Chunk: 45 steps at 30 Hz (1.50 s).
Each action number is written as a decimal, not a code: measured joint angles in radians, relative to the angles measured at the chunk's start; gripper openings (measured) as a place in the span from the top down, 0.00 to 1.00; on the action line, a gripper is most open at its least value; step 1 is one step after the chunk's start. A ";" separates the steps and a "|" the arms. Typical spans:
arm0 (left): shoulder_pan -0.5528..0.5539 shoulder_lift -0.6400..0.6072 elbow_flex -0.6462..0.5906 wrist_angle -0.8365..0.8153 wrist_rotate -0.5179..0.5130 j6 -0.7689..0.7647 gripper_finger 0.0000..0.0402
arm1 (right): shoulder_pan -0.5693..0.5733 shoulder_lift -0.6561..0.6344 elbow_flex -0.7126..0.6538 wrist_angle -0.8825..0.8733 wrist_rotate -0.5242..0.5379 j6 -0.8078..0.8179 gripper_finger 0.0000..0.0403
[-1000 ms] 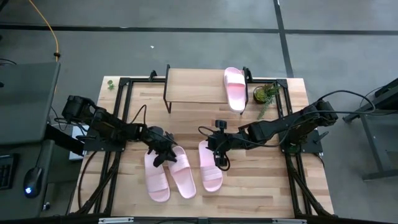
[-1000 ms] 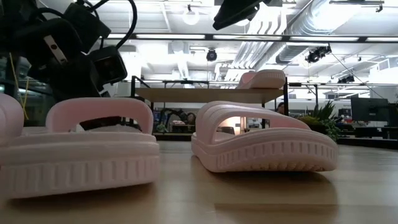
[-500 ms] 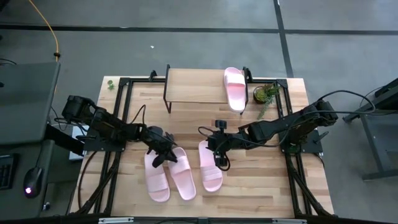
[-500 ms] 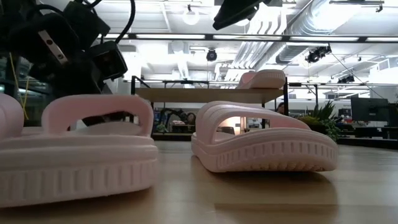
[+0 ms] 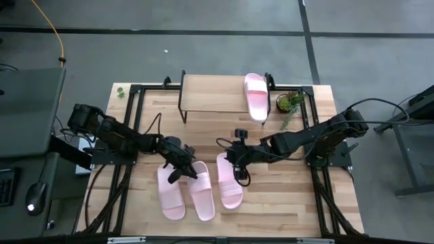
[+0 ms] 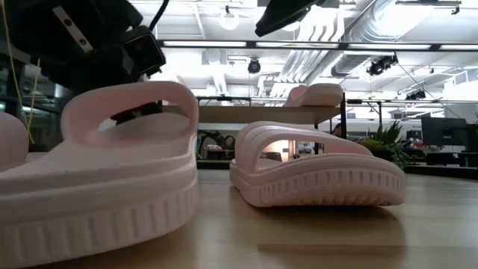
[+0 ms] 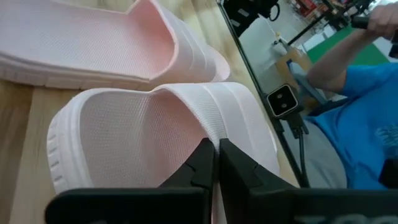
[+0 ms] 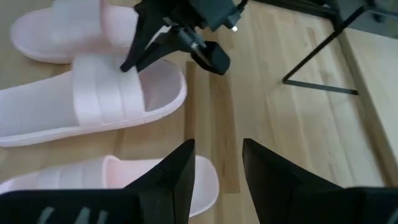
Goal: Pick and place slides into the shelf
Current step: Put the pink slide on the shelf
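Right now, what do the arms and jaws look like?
Both arms are dark, jointed links with black cables looping along them. The left gripper has slim, black, tapering jaws. The right gripper has wider, flat, black ones.

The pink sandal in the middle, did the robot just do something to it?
Yes. The left claw has pinched shut on the ribbed strap of the middle pale pink sandal and tipped it up: in the low view one end now lifts off the wooden tabletop. The right claw stayed open above its own sandal. The sandal on the shelf and the far-left one stayed put.
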 joint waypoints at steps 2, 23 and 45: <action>0.000 0.000 0.020 -0.035 0.000 0.014 1.00 | 0.008 0.000 0.000 0.000 0.028 -0.021 0.69; 0.000 0.000 0.317 -0.405 0.004 0.179 1.00 | 0.172 0.000 0.042 -0.001 0.372 -0.169 0.69; 0.000 0.000 0.738 -0.889 -0.050 0.347 1.00 | 0.307 0.000 0.042 0.081 0.658 -0.334 0.69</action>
